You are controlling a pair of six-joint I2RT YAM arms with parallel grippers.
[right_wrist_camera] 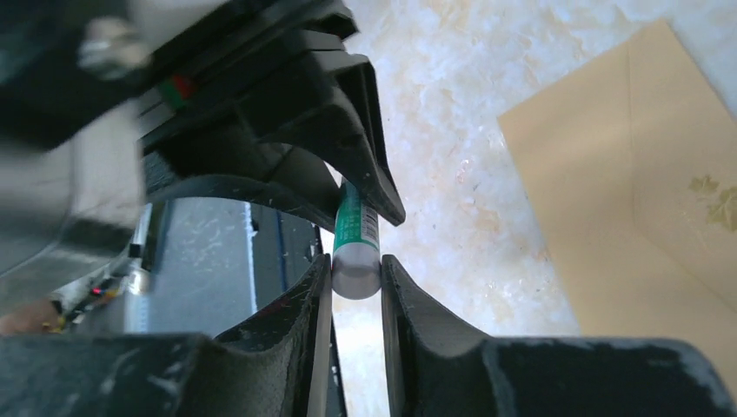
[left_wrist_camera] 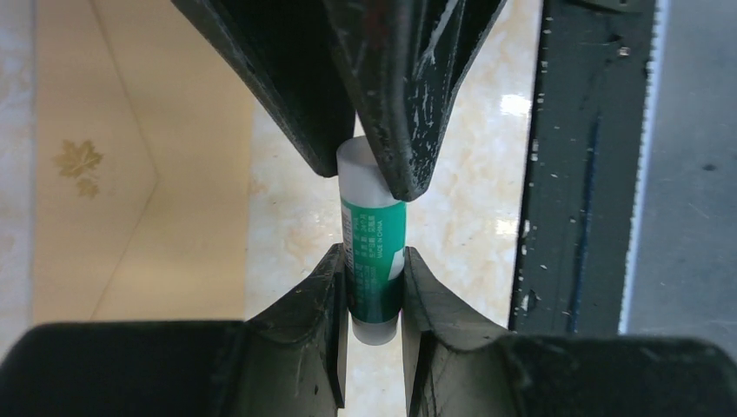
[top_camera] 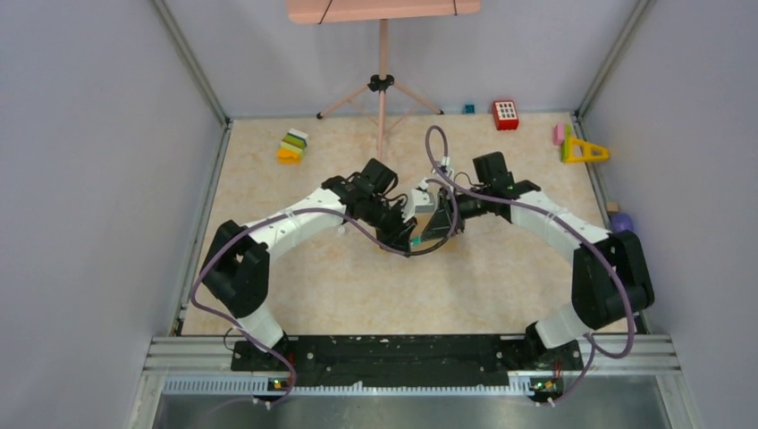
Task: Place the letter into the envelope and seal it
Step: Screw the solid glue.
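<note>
sealing step in hand: the left gripper (left_wrist_camera: 374, 257) clamps the glue stick (left_wrist_camera: 374, 239) by its green body, the right gripper (right_wrist_camera: 355, 264) pinches its white cap (right_wrist_camera: 356, 271); pulling them apart looks next; the envelope (left_wrist_camera: 130, 226) lies flat on the surface beside, letter unseen

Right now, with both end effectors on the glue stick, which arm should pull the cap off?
Right, most likely. The right end effector pinches the white cap end of the glue stick, while the left end effector clamps the green body and can hold it steady.
</note>
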